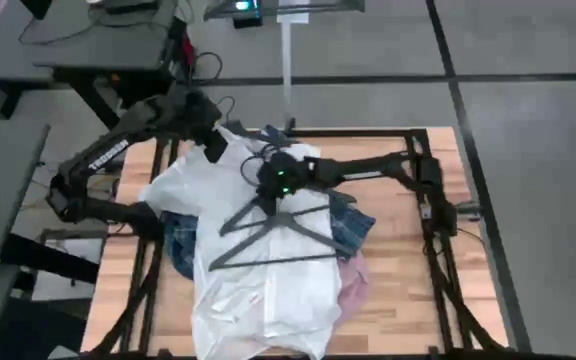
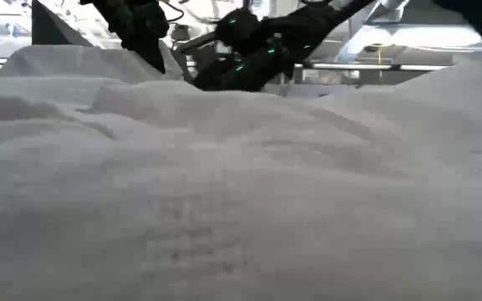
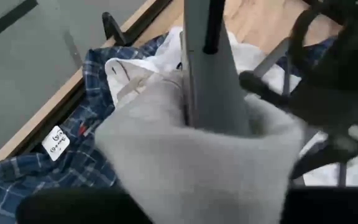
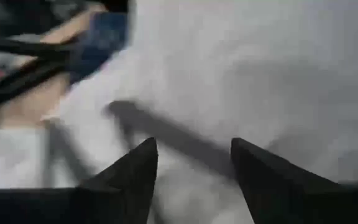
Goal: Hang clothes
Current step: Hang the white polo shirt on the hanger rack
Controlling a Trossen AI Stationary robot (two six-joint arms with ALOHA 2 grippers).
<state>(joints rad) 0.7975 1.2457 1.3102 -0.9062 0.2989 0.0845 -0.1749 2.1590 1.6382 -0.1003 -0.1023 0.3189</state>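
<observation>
— White cloth covered most of the table (image 1: 408, 290), did it?
— Yes: the white shirt (image 1: 258, 290) lay over the plaid shirt (image 1: 180, 245) and pink shirt (image 1: 353, 285), a dark hanger (image 1: 273, 235) on top.
— And the fingers?
— The left gripper (image 1: 213, 148) was clamped on the white shirt's upper edge; the right gripper (image 4: 194, 165) hovered parted just over the cloth, holding nothing.

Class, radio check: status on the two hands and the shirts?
Left hand shut on white shirt. Right hand open above it. Hanger lying on top, plaid shirt underneath.
</observation>
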